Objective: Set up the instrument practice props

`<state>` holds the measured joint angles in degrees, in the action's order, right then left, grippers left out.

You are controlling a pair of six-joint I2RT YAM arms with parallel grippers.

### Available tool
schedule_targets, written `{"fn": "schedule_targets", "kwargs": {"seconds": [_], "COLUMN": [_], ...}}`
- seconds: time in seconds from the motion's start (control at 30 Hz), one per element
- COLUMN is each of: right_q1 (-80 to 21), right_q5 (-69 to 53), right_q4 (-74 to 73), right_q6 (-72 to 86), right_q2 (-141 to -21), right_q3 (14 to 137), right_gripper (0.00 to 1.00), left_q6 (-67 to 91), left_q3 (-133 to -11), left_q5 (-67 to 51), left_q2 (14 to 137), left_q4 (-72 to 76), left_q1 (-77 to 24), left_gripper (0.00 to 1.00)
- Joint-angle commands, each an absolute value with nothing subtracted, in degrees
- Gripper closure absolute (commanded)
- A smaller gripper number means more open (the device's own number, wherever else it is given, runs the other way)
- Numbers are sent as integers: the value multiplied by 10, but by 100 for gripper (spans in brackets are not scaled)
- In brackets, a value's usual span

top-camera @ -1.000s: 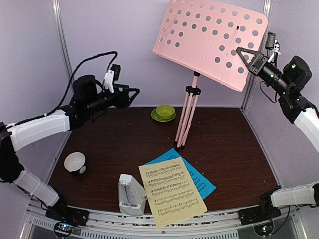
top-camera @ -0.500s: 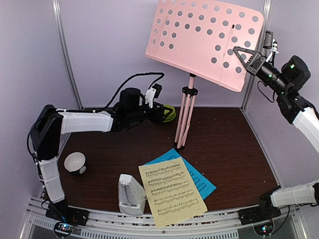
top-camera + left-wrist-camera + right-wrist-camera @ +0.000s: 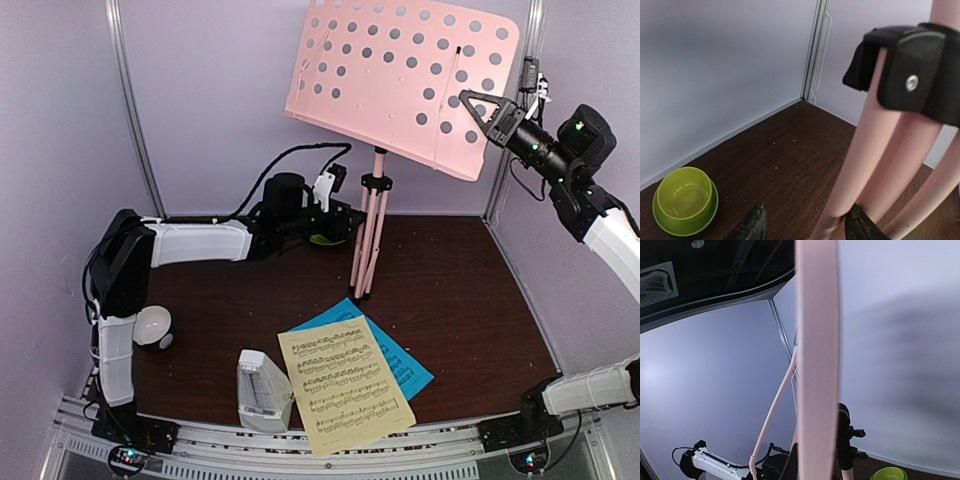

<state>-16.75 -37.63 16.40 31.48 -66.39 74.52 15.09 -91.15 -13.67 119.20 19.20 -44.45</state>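
Observation:
The pink music stand [image 3: 400, 80] is upright at the back of the table on its tripod legs [image 3: 368, 245]. My right gripper [image 3: 462, 97] is shut on the right edge of its hole-punched panel, and that edge [image 3: 817, 365] runs down the middle of the right wrist view. Stretched out low, my left gripper [image 3: 352, 222] is open around one pink leg [image 3: 865, 165], which touches the right finger [image 3: 860, 227]. The yellow page [image 3: 345, 390] lies over the blue page [image 3: 405, 368] near the front edge. The metronome [image 3: 262, 390] is just left of them.
A green bowl on a saucer [image 3: 685, 200] sits at the back, left of the tripod, mostly hidden behind my left gripper in the top view. A small white-and-black bowl [image 3: 152, 327] stands at the table's left edge. Walls close in the back and sides.
My left arm has swung from the left wall across to the stand's legs, its jaws narrowing. The stand's panel and my right gripper have shifted slightly left and up.

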Motion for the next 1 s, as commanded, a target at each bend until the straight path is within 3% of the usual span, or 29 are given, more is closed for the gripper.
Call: {"fn": "schedule_targets", "kwargs": {"seconds": [0.0,0.27,0.67,0.97], "right_q1": [-180,-187,-201,-211], "right_q5": [-353,-359,-376,-381], "right_q4": [229,197,185,162], "right_q6": [312,308,311,298], "right_q2": [-660,-665,-682,-684], "right_q3": [782,801,832,862], "right_gripper": [100,100,100,100], "left_q6": [142,135,121,63], "left_q3": [-949,-997,-1051,-1068], "left_q5": [-127,-107,-132,-143], "left_q2": [1223,1264,1300,1280], "left_q4": [191,174,124,94], "left_q1": [-443,-447,-459,-457], "left_gripper": [46,55,52,93]}}
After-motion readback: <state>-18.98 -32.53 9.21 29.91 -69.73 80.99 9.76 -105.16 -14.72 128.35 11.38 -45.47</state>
